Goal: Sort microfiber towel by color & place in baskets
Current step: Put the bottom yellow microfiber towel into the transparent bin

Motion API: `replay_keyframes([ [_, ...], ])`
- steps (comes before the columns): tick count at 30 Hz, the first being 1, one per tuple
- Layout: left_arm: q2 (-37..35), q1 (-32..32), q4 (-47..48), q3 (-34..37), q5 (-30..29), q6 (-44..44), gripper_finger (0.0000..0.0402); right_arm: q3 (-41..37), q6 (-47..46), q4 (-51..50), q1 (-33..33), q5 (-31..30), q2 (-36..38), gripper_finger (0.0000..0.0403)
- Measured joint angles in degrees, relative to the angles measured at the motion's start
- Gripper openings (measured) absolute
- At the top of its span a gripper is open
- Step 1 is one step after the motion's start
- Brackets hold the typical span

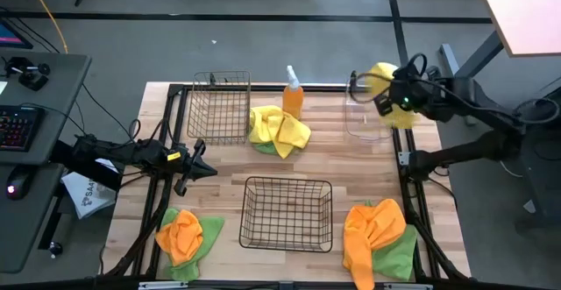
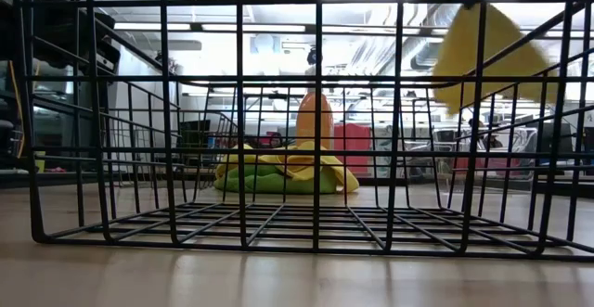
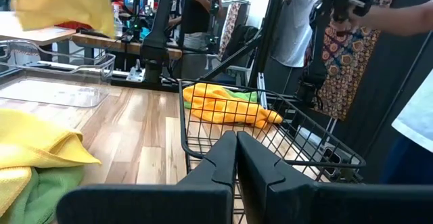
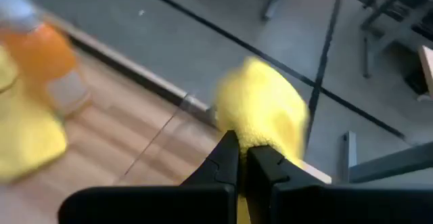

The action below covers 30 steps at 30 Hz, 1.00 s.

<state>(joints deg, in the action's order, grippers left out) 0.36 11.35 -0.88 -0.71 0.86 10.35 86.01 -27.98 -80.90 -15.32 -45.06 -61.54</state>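
My right gripper (image 1: pixel 384 97) is over the table's far right corner, shut on a yellow towel (image 1: pixel 382 74) held in the air above the clear plastic bin (image 1: pixel 365 125). In the low view the towel (image 2: pixel 490 55) hangs high on the right. My left gripper (image 1: pixel 200 164) is shut on nothing and hovers at the table's left, between the taller wire basket (image 1: pixel 219 106) and the wider wire basket (image 1: pixel 287 213). A yellow and green towel pile (image 1: pixel 279 130) lies by the orange spray bottle (image 1: pixel 293 95). Orange and green piles lie near left (image 1: pixel 184 234) and near right (image 1: pixel 377 236). My right gripper pinches the yellow towel between its two fingers at a bunched part (image 4: pixel 252 137) right at the fingertips (image 4: pixel 227 158). The towel is lifted clear of the table and bulges out beyond the fingers. One layer or several, I cannot tell.
The table has a black frame rail (image 1: pixel 263 87) along its far edge. In the left wrist view the wider basket (image 3: pixel 270 126) is right ahead, with the near-right orange towel (image 3: pixel 223 105) beyond it. A desk with a keyboard (image 1: pixel 17 128) stands left of the table.
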Motion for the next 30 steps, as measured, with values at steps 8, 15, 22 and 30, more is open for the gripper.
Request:
replay_keyframes([
  [8,0.0,0.0,0.0,0.0,0.0,0.0,0.0,-18.5,10.5,26.9,-11.4,8.5,3.8,0.0],
  [15,0.0,0.0,0.0,0.0,0.0,0.0,0.0,-29.5,10.5,37.9,-16.9,10.2,2.7,0.0],
  [22,0.0,0.0,0.0,0.0,0.0,0.0,0.0,-30.9,12.9,39.1,-19.7,7.6,4.6,0.0],
  [30,0.0,0.0,0.0,0.0,0.0,0.0,0.0,-26.5,22.5,48.5,-22.8,1.3,6.6,0.0],
])
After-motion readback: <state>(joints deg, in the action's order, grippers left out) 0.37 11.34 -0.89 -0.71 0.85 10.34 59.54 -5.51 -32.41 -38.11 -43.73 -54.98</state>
